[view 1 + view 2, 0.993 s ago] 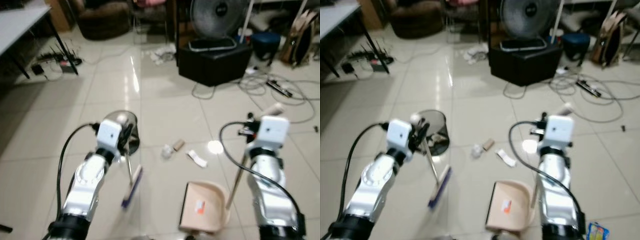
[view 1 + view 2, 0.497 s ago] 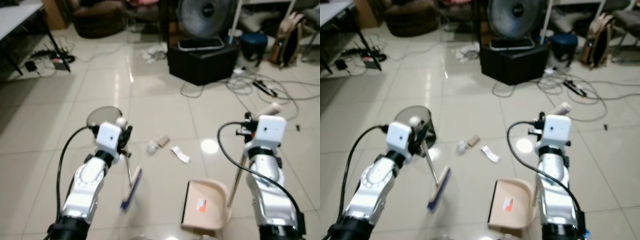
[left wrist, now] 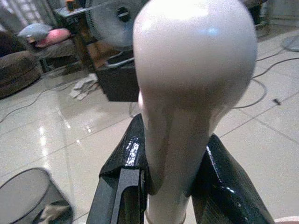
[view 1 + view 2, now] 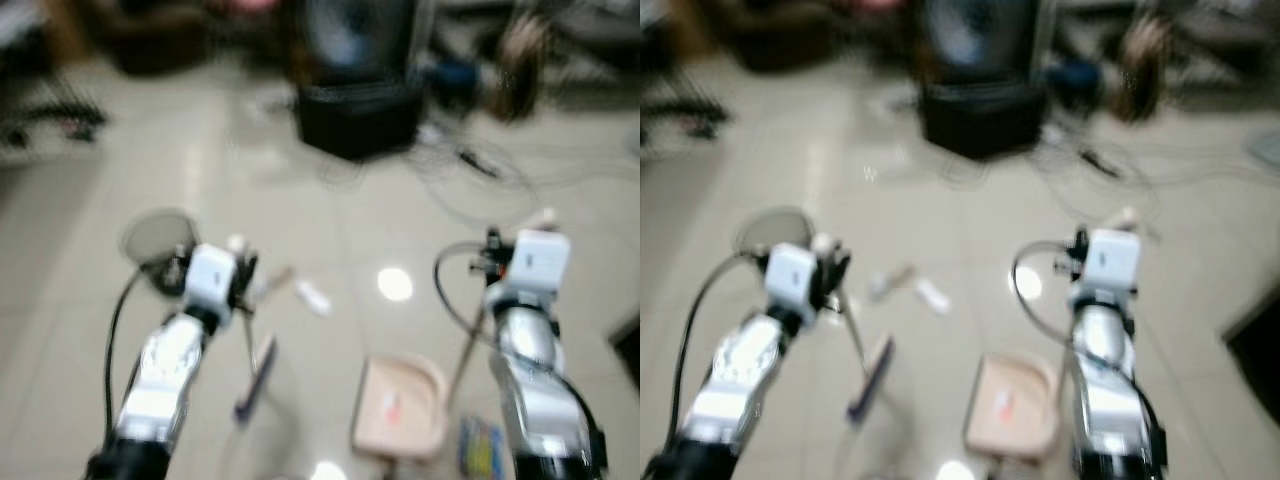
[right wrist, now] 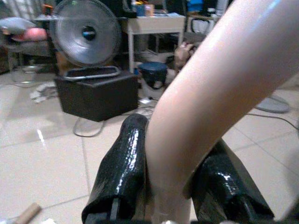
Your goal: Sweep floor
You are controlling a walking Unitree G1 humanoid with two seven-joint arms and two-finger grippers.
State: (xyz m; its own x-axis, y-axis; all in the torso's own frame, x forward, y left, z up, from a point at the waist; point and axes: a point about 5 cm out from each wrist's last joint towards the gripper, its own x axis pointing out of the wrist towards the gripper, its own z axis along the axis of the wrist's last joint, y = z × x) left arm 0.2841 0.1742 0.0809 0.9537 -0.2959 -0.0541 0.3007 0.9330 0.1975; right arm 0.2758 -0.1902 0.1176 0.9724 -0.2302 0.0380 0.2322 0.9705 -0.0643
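The left gripper (image 3: 170, 179) clamps the broom (image 4: 256, 372) handle; the right gripper (image 5: 175, 179) clamps the dustpan (image 4: 400, 408) handle. Scraps (image 4: 313, 296) lie unswept ahead near the bin (image 4: 157, 236), so sweeping seems barely begun.

Head stereo pair looks down, blurred, at floor (image 4: 330, 220); wrist cameras close behind handles, sharing far fan (image 5: 84, 35).

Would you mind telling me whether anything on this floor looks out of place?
Yes: small pale scraps of litter lie loose on the glossy beige tiled floor, ahead of the beige plastic dustpan. Tangled cables also sprawl beside the black box.
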